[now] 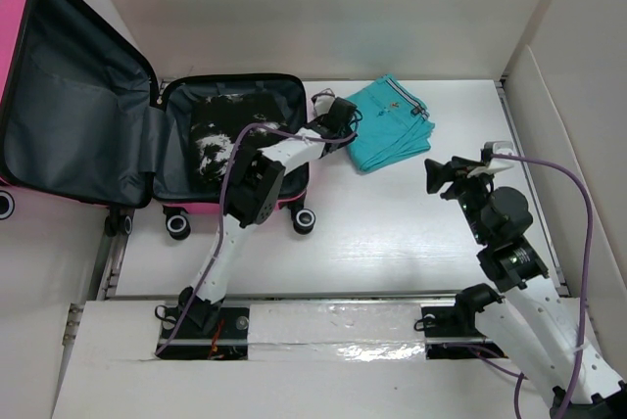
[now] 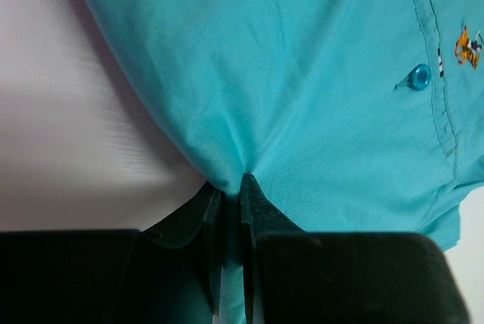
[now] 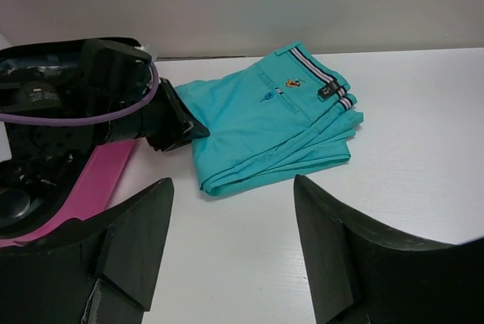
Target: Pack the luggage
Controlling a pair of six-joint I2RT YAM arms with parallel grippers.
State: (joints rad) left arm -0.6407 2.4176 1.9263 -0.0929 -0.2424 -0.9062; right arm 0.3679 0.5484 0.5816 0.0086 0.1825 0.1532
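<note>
Now the left arm reaches past the luggage, jaws pinched on the teal shorts; right jaws gape wide.

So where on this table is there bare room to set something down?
Bare tabletop: the wide patch bordered by the wheels of the luggage, the teal shorts and the right gripper. Crowded: the gap between luggage and shorts, where the left gripper pinches the shorts' edge.

top: overhead | left wrist: close-up | right wrist: low | shared: seemingly shorts
</note>
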